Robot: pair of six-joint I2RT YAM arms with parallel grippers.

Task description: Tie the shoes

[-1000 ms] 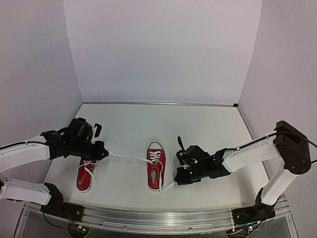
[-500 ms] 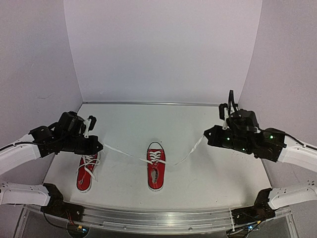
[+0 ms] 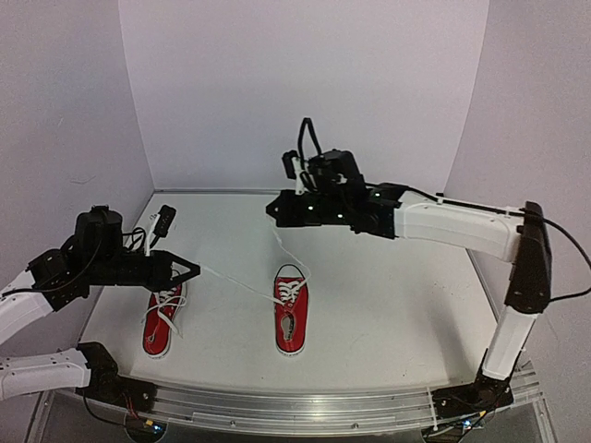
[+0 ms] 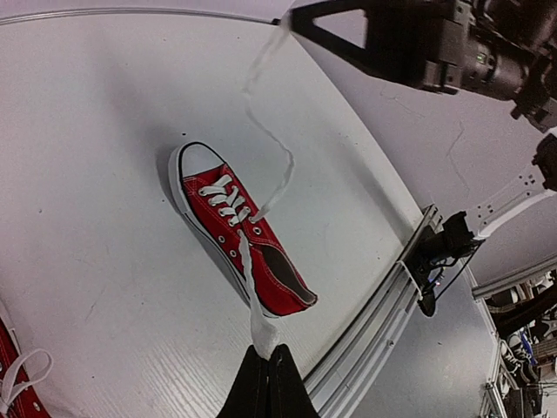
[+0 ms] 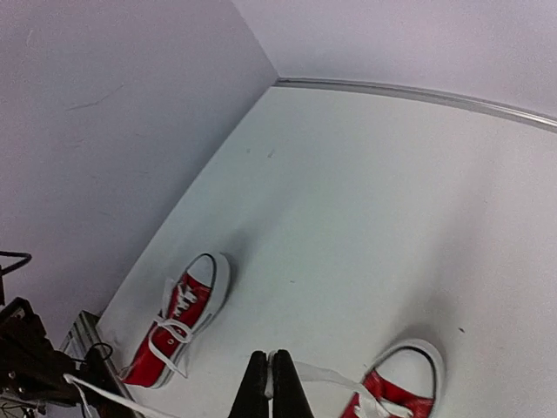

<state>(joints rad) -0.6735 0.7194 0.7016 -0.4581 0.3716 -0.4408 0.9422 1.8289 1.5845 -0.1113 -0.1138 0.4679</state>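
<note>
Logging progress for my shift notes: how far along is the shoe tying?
Done: the other shoe, tied in a bow; no knot shows on the middle shoe. In hand: the left gripper and the right gripper are each shut on one end of its lace, stretched apart. Left: cross and knot it.

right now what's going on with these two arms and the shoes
Two robot arms are working on the laces of the middle red shoe. The left gripper is shut on one lace end, stretched out to the side. The right gripper is shut on the other end, held up above the table. No bow is tied on the middle shoe yet. The second shoe lies below the left arm, held by neither.
</note>
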